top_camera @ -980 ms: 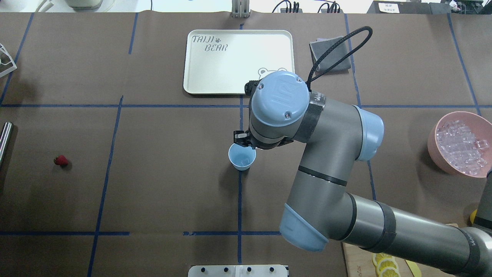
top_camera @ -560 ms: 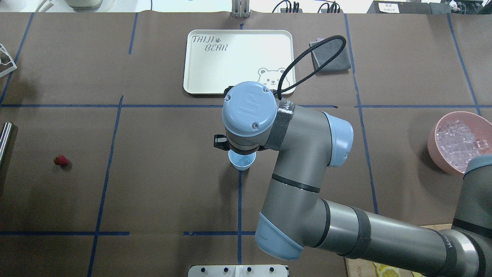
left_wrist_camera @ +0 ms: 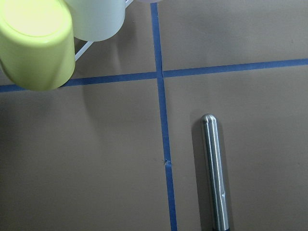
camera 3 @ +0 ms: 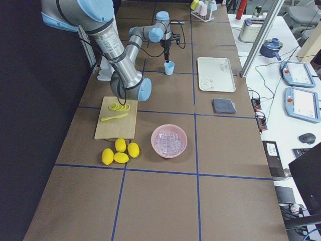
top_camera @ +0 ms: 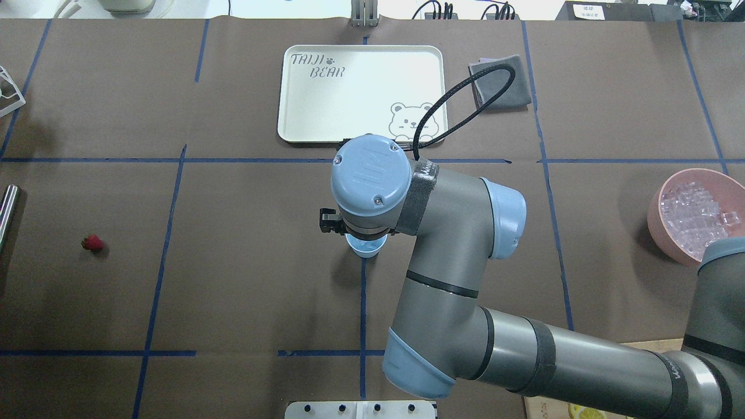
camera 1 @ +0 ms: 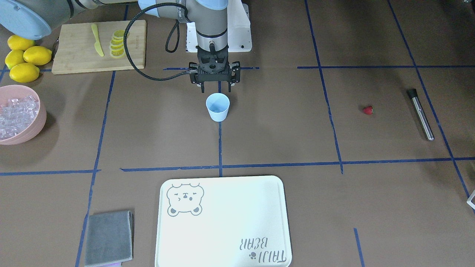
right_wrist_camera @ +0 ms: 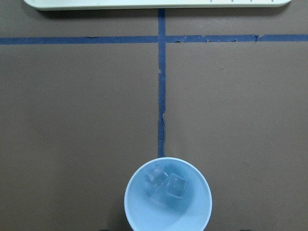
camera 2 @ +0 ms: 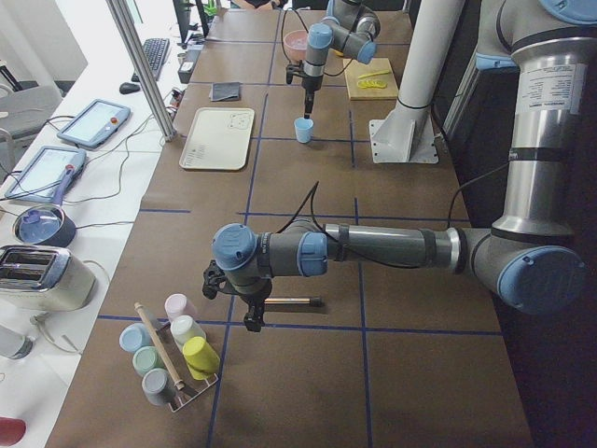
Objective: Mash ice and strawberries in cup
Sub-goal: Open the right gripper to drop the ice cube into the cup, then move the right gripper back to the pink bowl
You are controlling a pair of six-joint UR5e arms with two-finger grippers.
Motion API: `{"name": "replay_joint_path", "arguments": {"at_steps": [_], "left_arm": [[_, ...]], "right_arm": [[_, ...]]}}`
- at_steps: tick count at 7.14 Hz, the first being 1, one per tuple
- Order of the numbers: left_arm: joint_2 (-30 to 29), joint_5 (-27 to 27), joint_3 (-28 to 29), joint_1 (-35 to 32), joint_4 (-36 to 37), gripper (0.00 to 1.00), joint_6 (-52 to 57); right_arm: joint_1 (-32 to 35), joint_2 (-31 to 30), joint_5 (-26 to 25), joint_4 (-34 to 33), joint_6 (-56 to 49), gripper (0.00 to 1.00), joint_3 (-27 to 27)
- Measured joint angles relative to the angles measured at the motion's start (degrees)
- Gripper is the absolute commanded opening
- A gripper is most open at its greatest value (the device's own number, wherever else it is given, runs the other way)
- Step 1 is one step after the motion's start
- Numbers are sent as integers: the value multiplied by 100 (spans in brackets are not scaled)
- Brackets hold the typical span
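Note:
The pale blue cup (camera 1: 218, 106) stands upright at the table's middle, with two ice cubes (right_wrist_camera: 166, 183) inside, seen in the right wrist view. More ice fills the pink bowl (top_camera: 695, 215). My right gripper (camera 1: 216, 87) hangs open and empty just above the cup's robot-side rim. In the overhead view the wrist hides most of the cup (top_camera: 364, 250). The strawberry (top_camera: 92, 242) lies alone at the far left. My left gripper (camera 2: 248, 315) hovers over a steel muddler (left_wrist_camera: 215, 173); I cannot tell whether it is open or shut.
A white bear tray (top_camera: 362, 93) and a grey cloth (top_camera: 500, 81) lie at the far side. A cutting board (camera 1: 98, 46) with lemon slices and whole lemons (camera 1: 24, 59) sit by the pink bowl. A rack of coloured cups (camera 2: 173, 359) stands near the left arm.
My right arm has swung left and drawn back toward the robot; its wrist now covers most of the cup in the overhead view. The cup and strawberry have not moved.

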Motion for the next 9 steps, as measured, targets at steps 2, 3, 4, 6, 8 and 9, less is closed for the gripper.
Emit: {"name": "replay_joint_path", "arguments": {"at_steps": [2, 3, 4, 6, 8, 9], "left_arm": [[0, -1, 13, 12, -2, 100, 3], [0, -1, 16, 43, -2, 100, 3], [0, 1, 21, 94, -2, 100, 3], [0, 7, 24, 150, -2, 100, 3], [0, 8, 17, 157, -2, 100, 0], [0, 8, 7, 158, -4, 100, 1]], "right_arm": [[179, -74, 89, -6, -106, 99, 52], [379, -306, 208, -4, -310, 99, 185], [609, -717, 295, 5, -743, 99, 477], [1432, -1776, 884, 21, -2069, 99, 1177], [2493, -2659, 1761, 25, -3464, 99, 1564], [2946, -3150, 1999, 45, -4160, 99, 1712]]}}
